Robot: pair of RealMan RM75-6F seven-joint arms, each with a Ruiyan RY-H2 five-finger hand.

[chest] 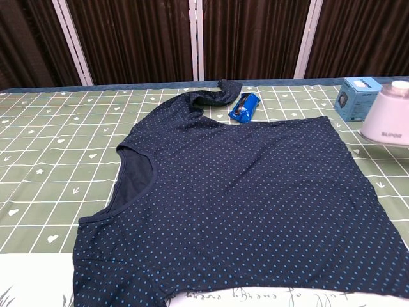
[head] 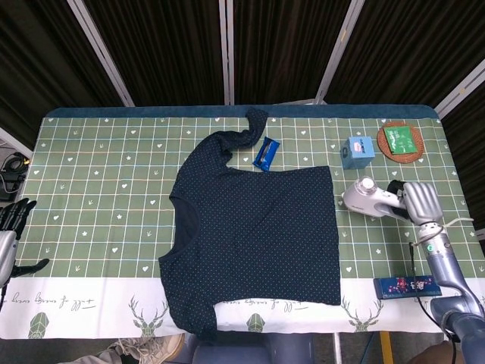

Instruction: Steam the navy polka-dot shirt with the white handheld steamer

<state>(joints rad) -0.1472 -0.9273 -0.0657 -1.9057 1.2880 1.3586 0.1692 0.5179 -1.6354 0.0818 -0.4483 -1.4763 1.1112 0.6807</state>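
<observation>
Green checked cloth printed with white hearts covers the table (head: pixel 98 174); its white front border carries cursive script and deer motifs, not legible. Navy polka-dot shirt (head: pixel 254 235) lies flat at centre, long axis running left to right in the head view, collar toward the left, hem toward the right, one sleeve bunched at the far edge beside a blue packet (head: pixel 266 152). White handheld steamer (head: pixel 367 199) is held in the air just right of the hem, head pointing toward the shirt, handle wrapped by the curled fingers of the right hand (head: pixel 421 202); its base reads "SUPOR" in the chest view. Left hand (head: pixel 10 227) hangs at the table's left edge, fingers apart, holding nothing.
</observation>
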